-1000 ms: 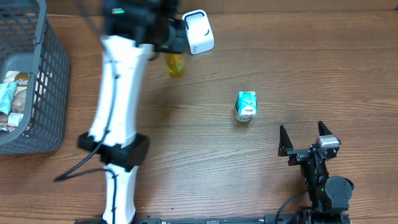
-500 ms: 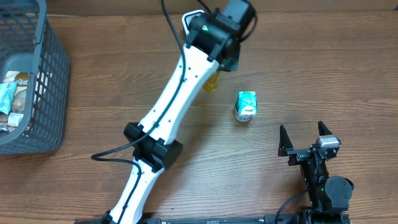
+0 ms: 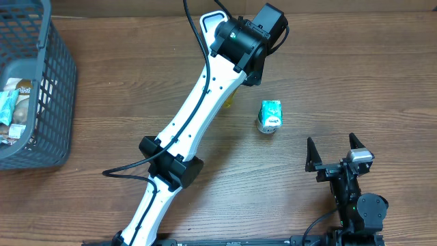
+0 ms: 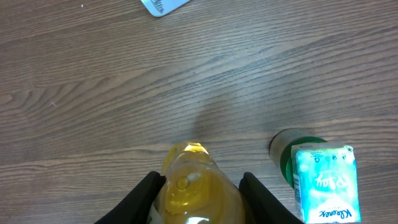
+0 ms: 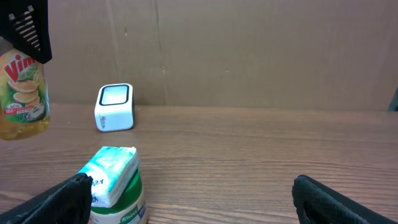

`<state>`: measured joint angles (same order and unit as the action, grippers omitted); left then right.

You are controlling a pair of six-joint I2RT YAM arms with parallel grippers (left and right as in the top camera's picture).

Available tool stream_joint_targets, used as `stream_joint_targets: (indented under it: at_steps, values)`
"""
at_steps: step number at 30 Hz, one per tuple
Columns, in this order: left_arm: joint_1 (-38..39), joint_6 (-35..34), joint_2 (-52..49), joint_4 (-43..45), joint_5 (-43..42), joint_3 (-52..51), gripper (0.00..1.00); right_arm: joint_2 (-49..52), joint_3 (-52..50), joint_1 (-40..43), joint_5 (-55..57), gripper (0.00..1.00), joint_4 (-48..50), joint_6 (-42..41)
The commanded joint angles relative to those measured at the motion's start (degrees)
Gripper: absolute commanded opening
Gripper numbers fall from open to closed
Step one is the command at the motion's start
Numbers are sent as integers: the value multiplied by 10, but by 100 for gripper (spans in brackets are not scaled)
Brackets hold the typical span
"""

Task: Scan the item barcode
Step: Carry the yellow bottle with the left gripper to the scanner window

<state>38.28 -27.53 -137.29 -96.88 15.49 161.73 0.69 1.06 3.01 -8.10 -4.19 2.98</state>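
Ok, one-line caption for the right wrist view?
Open right gripper faces a tissue pack atop a green container, a white scanner behind it, and a yellow bottle held aloft at left.

**Where things lie**

A basket (image 3: pixel 58 82) stands at the table's (image 3: pixel 355 75) left edge, packets (image 3: pixel 17 102) in it. Mid-table, a tissue pack (image 3: pixel 271 113) lies on a tub (image 4: pixel 283 149); a bottle (image 4: pixel 196 190) just left (off the tabletop), a scanner (image 5: pixel 115 107) behind.

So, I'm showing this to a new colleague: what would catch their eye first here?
The long white left arm stretched across the table, with the left gripper clamped on a yellow bottle held above it. Next, the teal tissue pack mid-table and the white scanner by the back wall.
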Motion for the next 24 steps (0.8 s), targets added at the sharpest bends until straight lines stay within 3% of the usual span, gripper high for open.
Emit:
stream_joint_targets:
  at_steps: [1, 10, 15, 24]
  values:
    - [6, -12, 27, 1, 7, 7, 26, -5, -6, 1, 6, 100, 2, 1]
    - [33, 37, 107, 1, -1, 1, 27, -5, -6, 1, 6, 100, 2, 1]
    - [30, 37, 166, 1, -5, -66, 27, -5, -6, 1, 6, 100, 2, 1]
    - [27, -80, 292, 14, 103, -295, 28, -5, -6, 1, 6, 100, 2, 1]
